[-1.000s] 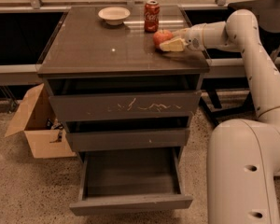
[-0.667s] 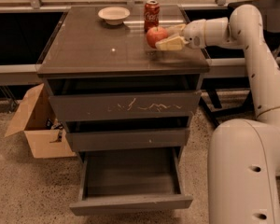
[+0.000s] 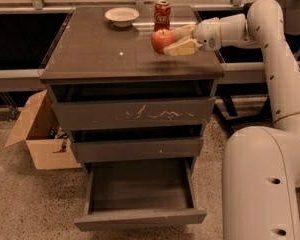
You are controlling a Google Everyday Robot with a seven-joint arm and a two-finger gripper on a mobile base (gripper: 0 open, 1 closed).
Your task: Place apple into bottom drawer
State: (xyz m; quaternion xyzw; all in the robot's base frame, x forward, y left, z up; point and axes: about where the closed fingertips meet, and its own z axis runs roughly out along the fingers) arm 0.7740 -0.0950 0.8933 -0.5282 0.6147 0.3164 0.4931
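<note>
The red apple [image 3: 161, 40] is over the back right part of the cabinet top [image 3: 100, 49], just in front of the red can. My gripper [image 3: 170, 42] reaches in from the right, and its cream fingers [image 3: 183, 47] are shut on the apple's right side. The bottom drawer [image 3: 140, 217] is pulled out at floor level, and its grey tray holds nothing. The two drawers above it are pushed in; the top one has pale scratches on its front.
A red Coca-Cola can [image 3: 162, 14] and a white bowl [image 3: 122, 16] stand at the back of the cabinet top. An open cardboard box [image 3: 37, 134] sits on the floor to the left. My white base [image 3: 265, 184] stands right of the drawers.
The gripper has moved left over the cabinet top with the apple in it, from near the right edge to just in front of the can.
</note>
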